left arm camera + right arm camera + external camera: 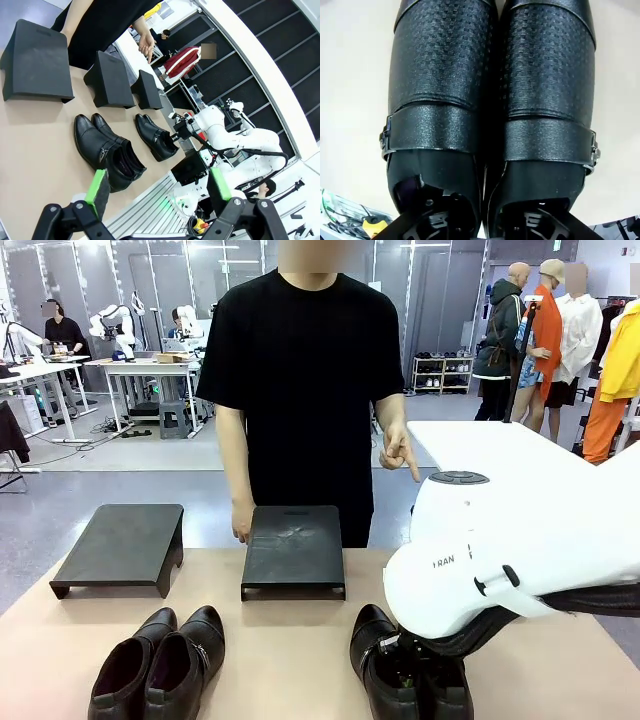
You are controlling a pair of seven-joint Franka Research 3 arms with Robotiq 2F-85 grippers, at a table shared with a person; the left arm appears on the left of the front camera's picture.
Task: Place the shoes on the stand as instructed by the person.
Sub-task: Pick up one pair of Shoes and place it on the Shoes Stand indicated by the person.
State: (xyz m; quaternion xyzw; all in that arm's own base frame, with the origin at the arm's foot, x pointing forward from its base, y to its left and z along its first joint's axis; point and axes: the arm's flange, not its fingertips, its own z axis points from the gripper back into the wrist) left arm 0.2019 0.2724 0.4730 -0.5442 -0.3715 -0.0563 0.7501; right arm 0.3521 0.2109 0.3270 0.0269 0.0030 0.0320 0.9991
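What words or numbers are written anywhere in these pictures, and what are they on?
"RAN": on the white shell of the right arm, front view. It is part of a longer word, and the other letters cannot be read.
The shoes: no writing to be seen, only a stamped pattern.
The black stands: no writing.
Things in the far background: too small to read.

I work in a robotics lab, a big open hall: beyond my tan worktop lies a grey floor with white tables on metal legs, a loose cable, glass partitions and a low rack.
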